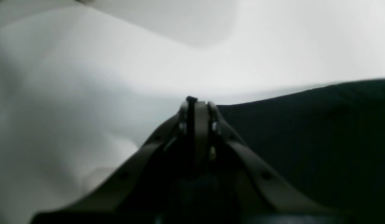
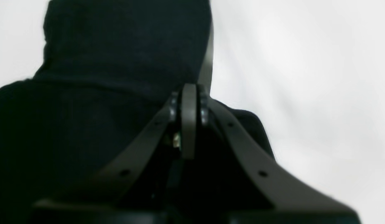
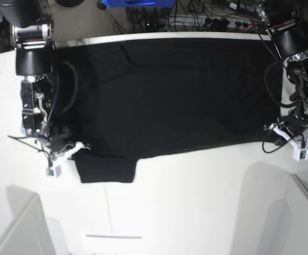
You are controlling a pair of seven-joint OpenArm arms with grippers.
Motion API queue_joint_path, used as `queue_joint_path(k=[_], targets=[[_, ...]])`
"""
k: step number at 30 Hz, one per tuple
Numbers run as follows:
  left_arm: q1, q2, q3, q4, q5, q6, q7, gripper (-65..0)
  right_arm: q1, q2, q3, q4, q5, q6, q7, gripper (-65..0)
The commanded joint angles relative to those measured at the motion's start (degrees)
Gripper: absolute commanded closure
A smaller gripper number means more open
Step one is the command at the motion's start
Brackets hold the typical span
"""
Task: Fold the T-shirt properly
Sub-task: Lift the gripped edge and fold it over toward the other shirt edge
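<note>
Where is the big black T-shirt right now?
In the base view the T-shirt is stretched between the two grippers, its near edge held up off the white table, the rest over the far half, one sleeve hanging toward the near left.

We count one T-shirt, two pincers.
One T-shirt [image 3: 170, 95] on the worktop [image 3: 196, 202]; left pincer [image 3: 281, 130] and right pincer [image 3: 79, 147] at its edges.

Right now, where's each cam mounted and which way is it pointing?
Left wrist: behind the left gripper, looking along its shut fingers at the T-shirt edge over the white table.
Right wrist: behind the right gripper, shut, facing black cloth.
Base: overhead, looking down on the spread T-shirt; both arms show.
Shared: base also shows the left gripper and right gripper at the shirt's opposite edges.
</note>
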Motion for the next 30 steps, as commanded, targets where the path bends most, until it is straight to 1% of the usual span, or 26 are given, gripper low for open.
queue_joint_path(k=[1, 3, 5, 8, 11, 13, 16, 19, 21, 26, 30], targets=[[-0.3, -1.3, -0.4, 2.1, -0.5, -0.1, -1.0, 0.0, 0.8, 0.6, 0.4, 1.8, 0.5, 0.2, 1.0, 0.0], [1.0, -1.3, -0.1, 3.7, -0.5, -0.1, -0.8, 0.0, -0.2, 0.6, 0.4, 3.0, 0.5, 0.2, 1.0, 0.0], [1.9, -1.2, -0.5, 4.8, -0.5, -0.1, 1.4, 0.0, -1.4, 0.6, 0.9, 4.1, 0.5, 0.2, 1.0, 0.0], [3.1, -1.2, -0.5, 7.7, -0.6, -0.1, 2.9, 0.0, -3.3, 0.1, 5.5, 5.7, 0.5, 0.2, -0.5, 0.0], [4.6, -1.2, -0.5, 10.9, -0.6, -0.1, 2.9, 0.0, -4.3, 0.1, 7.6, 8.5, 0.5, 0.2, -3.5, 0.0], [5.8, -1.2, -0.5, 12.4, -0.6, -0.1, 2.9, 0.0, -5.5, 0.2, 7.6, 10.8, 0.6, 0.2, -4.8, 0.0], [7.4, -1.2, -0.5, 14.2, -0.6, -0.1, 2.9, 0.0, -7.9, 0.3, 7.7, 14.2, 0.6, 0.2, -6.2, 0.0], [9.5, -1.2, -0.6, 16.2, -0.6, -0.1, 2.9, 0.0, -10.2, 0.2, 7.9, 17.2, 0.6, 0.2, -6.5, 0.0], [10.9, -1.2, -0.6, 17.4, -0.7, -0.1, 2.9, 0.0, -11.6, 0.1, 9.8, 18.7, 0.6, 0.2, -6.9, 0.0], [14.2, -1.2, -0.6, 20.9, -0.7, -0.1, 2.9, 0.0, -13.0, -0.8, 14.5, 22.0, 0.6, 0.3, -12.1, 0.0], [16.4, -1.2, -0.6, 23.4, -0.7, -0.1, 2.9, 0.0, -14.6, -1.1, 15.6, 25.8, 0.6, 0.4, -14.2, 0.0]])
